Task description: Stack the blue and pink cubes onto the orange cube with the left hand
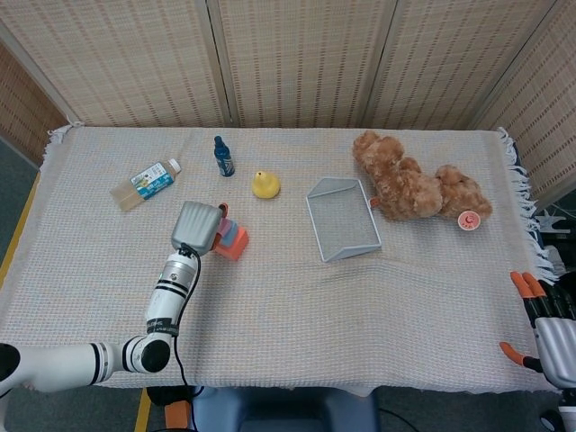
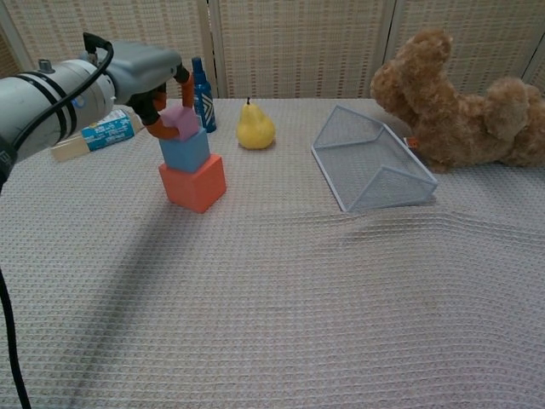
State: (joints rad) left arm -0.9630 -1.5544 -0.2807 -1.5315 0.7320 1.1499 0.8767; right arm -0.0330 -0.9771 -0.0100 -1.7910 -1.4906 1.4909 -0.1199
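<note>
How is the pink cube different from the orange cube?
The pink cube is smaller than the orange cube. The pink cube sits at the top of the stack, on the blue cube, while the orange cube rests on the cloth. The left hand holds the pink cube; nothing grips the orange cube. Both are plain blocks.

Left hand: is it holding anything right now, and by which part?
Yes. The left hand holds the pink cube by its sides between its fingers, just above the blue cube.
</note>
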